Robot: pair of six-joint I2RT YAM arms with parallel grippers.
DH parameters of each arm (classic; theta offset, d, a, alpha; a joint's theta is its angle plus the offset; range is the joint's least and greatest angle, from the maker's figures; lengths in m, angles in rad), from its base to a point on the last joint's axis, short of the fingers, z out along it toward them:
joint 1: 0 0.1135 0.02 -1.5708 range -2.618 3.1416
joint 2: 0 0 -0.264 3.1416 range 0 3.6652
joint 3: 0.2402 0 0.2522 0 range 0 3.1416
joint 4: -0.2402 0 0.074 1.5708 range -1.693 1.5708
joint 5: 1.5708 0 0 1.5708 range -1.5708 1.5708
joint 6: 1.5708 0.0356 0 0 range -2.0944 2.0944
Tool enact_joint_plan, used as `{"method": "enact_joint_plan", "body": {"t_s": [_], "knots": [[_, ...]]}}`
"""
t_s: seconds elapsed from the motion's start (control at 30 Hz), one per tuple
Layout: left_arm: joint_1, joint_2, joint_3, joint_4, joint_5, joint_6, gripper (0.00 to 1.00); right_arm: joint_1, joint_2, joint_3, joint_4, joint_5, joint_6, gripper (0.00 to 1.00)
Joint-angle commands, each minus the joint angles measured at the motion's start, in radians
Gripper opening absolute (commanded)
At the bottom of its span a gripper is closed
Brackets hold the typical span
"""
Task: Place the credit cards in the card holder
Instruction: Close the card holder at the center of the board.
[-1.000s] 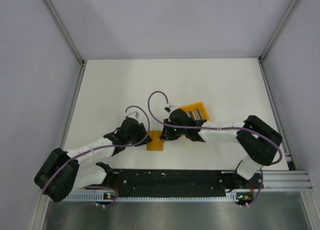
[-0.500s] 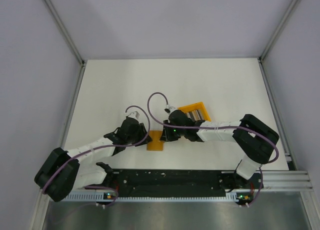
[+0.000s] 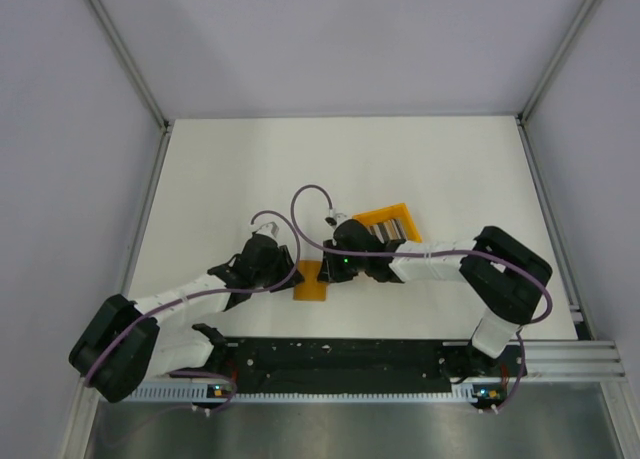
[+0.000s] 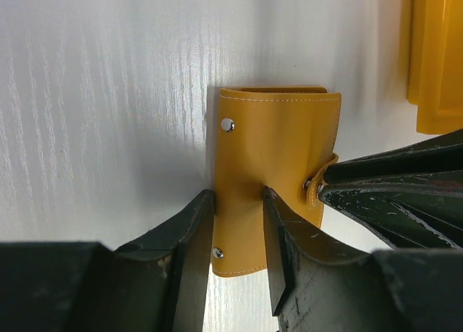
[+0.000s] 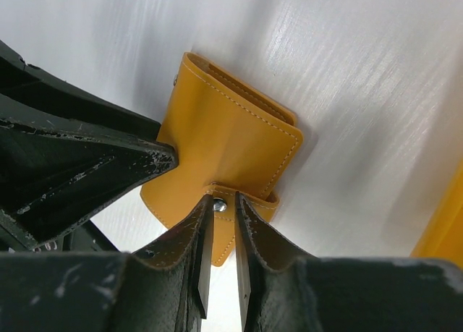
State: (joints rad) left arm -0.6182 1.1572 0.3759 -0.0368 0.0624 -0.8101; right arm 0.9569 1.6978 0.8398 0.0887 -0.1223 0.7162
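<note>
Opening step: wallet (image 4: 278, 140) lies folded on worktop (image 3: 300, 169) near the bin (image 3: 378, 217) holding the cards (image 3: 394, 225), left tool (image 4: 237, 198) clamped across its edge, right tool (image 5: 223, 200) nipping the clasp tab (image 5: 260, 199); next, likely, unsnap tab without dragging wallet.

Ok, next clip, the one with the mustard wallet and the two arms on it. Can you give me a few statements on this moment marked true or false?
1. The right gripper pinches the clasp tab of the card holder. True.
2. The left gripper hangs clear of the card holder. False: its fingers close around the holder's near edge.
3. The credit cards are tucked inside the card holder. False: they sit in the orange bin.
4. In the top view, the orange bin lies to the right of the card holder and farther from the arm bases. True.
</note>
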Motion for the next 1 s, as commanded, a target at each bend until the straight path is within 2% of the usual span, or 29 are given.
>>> {"method": "enact_joint_plan", "body": {"t_s": [0.0, 0.43, 0.97], "knots": [[-0.009, 0.024, 0.003, -0.054, -0.013, 0.011, 0.38, 0.014, -0.016, 0.019, 0.032, 0.032, 0.014, 0.18], [-0.015, -0.007, -0.003, -0.063, -0.035, -0.003, 0.4, 0.017, -0.102, -0.047, 0.045, 0.075, 0.046, 0.18], [-0.037, -0.005, -0.011, -0.052, -0.006, 0.034, 0.42, 0.026, -0.075, -0.041, 0.071, 0.064, 0.058, 0.17]]}}
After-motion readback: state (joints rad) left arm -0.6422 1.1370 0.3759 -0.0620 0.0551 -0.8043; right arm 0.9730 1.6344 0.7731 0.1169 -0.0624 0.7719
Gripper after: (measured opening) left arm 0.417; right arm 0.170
